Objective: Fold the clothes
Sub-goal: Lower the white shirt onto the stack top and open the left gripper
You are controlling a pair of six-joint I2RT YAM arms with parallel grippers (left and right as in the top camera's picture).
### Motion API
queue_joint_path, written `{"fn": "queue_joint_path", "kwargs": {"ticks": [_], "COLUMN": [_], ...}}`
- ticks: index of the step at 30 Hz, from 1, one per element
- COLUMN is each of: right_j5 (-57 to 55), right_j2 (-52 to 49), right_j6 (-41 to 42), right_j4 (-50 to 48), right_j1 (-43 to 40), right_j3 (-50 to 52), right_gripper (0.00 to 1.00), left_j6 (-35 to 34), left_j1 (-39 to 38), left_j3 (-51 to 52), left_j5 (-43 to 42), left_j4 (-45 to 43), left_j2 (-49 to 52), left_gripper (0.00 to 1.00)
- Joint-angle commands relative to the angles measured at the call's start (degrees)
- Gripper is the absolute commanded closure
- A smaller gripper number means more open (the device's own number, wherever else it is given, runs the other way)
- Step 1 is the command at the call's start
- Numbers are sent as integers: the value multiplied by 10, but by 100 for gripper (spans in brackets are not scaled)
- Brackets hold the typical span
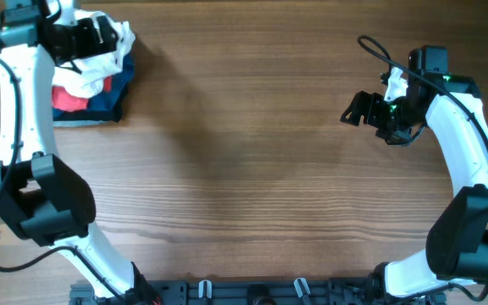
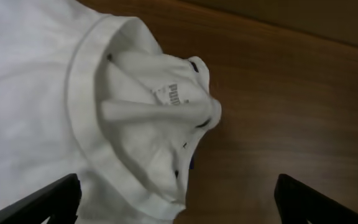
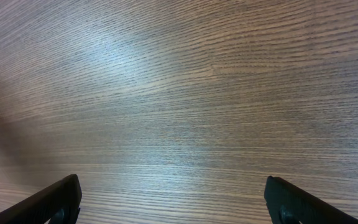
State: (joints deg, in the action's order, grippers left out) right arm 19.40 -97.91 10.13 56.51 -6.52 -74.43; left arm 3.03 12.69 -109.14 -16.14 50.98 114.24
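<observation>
The clothes, a white T-shirt (image 1: 113, 42), lie bunched on a stack of garments at the table's far left corner. My left gripper (image 1: 98, 36) hovers right over them. In the left wrist view the white T-shirt (image 2: 36, 93) fills the left half, its ribbed collar with a small printed label turned up. My left gripper (image 2: 179, 202) is open, its dark fingertips (image 2: 55, 202) far apart, with the shirt's edge lying loose below them and nothing gripped. My right gripper (image 1: 358, 108) stands open over bare wood at the right; in its wrist view the right gripper (image 3: 173, 199) holds nothing.
Under the white shirt are a red garment (image 1: 70, 100) and a folded blue and dark one (image 1: 108, 95). The wooden table (image 1: 244, 169) runs between the two arms. A rail with clips (image 1: 252, 292) lines the front edge.
</observation>
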Motion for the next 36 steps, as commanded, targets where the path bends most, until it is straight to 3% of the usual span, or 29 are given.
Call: {"fn": "queue_joint_path", "kwargs": {"ticks": [1,6,11,17,24,36], "right_j5": [-5,-5,-5,-5,-5,-5], "right_j2": [8,8,8,8,8,8], "right_j6": [-10,-10,-10,-10,-10,-7], "right_j4": [-2,-2,-2,-3,1,-1], "right_j1": [2,2,2,2,2,2], "right_j3": [-10,-10,-10,-10,-10,-10], "right_gripper": [5,2,3,3,3,2], "left_j6": [-5,-1,0,43,40,40], "left_j1": [0,4,7,18,56,63], "left_j3": [-14,-18,-18,-16,-16,-13], "left_j5": [-14,-7,106,245,233,181], "left_j4": [-36,-96,-101,-119,-167,-150], "left_j2": [5,-41,-66,-20,59,273], "left_gripper": [0,0,0,0,0,0]}}
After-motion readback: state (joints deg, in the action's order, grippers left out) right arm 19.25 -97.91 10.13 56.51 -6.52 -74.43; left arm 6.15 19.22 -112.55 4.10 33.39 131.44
